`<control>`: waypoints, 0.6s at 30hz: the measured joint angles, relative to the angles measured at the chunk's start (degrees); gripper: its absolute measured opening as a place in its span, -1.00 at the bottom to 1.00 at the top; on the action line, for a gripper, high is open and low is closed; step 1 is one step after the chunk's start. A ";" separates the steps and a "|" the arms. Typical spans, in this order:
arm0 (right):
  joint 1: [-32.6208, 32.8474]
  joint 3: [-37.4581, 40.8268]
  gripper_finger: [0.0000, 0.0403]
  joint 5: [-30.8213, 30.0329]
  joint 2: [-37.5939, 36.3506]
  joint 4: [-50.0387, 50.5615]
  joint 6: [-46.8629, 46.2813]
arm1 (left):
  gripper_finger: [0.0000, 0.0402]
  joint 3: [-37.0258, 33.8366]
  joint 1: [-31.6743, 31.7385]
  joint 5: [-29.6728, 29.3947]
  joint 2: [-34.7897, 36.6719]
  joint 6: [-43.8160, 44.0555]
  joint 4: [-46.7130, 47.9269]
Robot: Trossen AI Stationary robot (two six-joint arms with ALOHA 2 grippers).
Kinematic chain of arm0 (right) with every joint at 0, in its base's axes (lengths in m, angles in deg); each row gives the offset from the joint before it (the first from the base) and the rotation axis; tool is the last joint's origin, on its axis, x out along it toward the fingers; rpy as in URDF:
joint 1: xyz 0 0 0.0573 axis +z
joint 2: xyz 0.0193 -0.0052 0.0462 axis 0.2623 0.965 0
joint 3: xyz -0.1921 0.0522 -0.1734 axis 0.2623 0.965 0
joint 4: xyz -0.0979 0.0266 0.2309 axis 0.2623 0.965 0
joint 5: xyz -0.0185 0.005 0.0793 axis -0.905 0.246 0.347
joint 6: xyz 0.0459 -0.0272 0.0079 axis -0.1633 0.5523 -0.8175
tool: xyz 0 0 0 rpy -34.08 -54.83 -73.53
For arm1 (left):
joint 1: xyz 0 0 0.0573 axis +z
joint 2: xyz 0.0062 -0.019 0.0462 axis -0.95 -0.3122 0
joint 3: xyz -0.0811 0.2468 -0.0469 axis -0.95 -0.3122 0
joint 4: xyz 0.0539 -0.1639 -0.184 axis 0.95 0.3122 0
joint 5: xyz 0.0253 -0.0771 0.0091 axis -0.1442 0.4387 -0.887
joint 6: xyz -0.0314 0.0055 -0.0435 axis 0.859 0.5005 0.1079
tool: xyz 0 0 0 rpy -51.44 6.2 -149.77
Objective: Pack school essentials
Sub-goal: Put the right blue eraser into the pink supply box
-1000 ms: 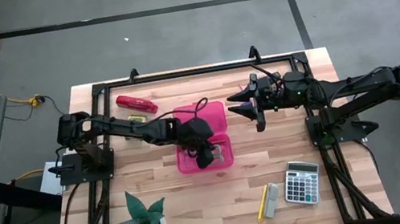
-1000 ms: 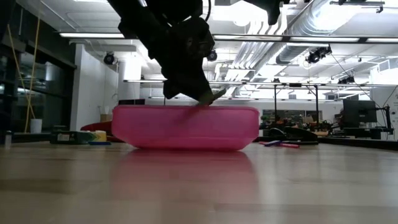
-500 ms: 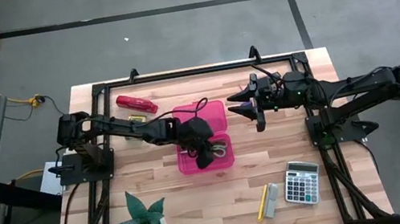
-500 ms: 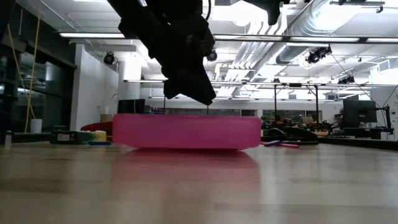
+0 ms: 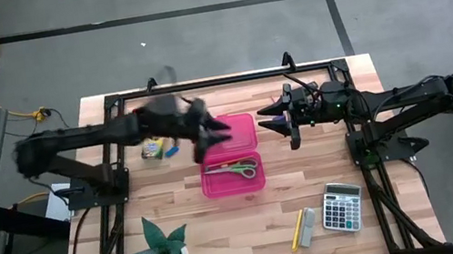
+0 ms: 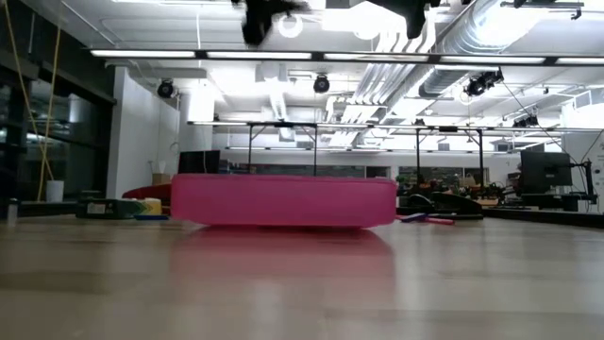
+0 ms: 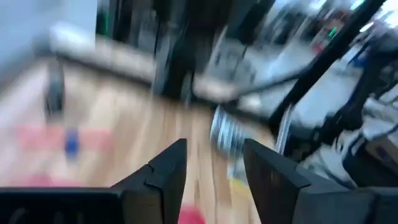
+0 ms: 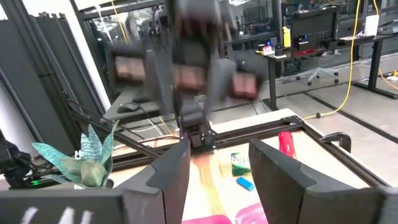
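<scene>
- My left gripper (image 5: 211, 130) hangs above the back half of the pink case (image 5: 242, 130), well off the table (image 5: 225, 229); in my left wrist view its fingers (image 7: 166, 167) stand apart with nothing between them.
- My right gripper (image 5: 274, 122) waits just beside the case's right edge; its fingers (image 8: 171, 163) are spread and empty too.
- What has been packed: one pair of scissors (image 5: 236, 170) and an orange-yellow pencil-like piece lie flat in the front half of the case.
- What has not been packed: the crayon box (image 5: 153, 148) and the small blue piece (image 5: 171, 150) lie left of the case, under my left arm; the yellow pencil (image 5: 297, 229) and the grey block (image 5: 308, 226) lie side by side near the front edge, beside the calculator (image 5: 344, 205).
- Risks, as I judge them: my left arm shows blurred, so a fast reach to the crayon box could clip the case's rim and slide it; the blue piece lies so near the box that closing on one may nudge the other; the pencil is thin and flat on the wood, so my fingers may scrape past it or roll it into the block; both grippers near the case at once could collide.
- Count: one case with two halves; one pair of scissors; one orange-yellow pencil-like piece; one crayon box; one blue piece; one yellow pencil; one grey block; one calculator; one plant (image 5: 157, 252) at the front left; any other pink or orange pencils I cannot make out for sure.
</scene>
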 joint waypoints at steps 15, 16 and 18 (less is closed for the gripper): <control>0.00 0.01 -0.22 0.00 0.01 -0.01 0.02 | -0.36 -25.72 -1.33 -7.25 20.11 4.39 -35.09; 0.01 0.01 -0.22 0.00 0.01 -0.01 0.02 | -0.36 -27.45 -1.33 -7.48 20.65 4.99 -36.80; 0.00 0.01 -0.22 0.00 0.01 -0.01 0.02 | -0.36 -29.59 -1.33 -8.60 21.51 5.80 -38.52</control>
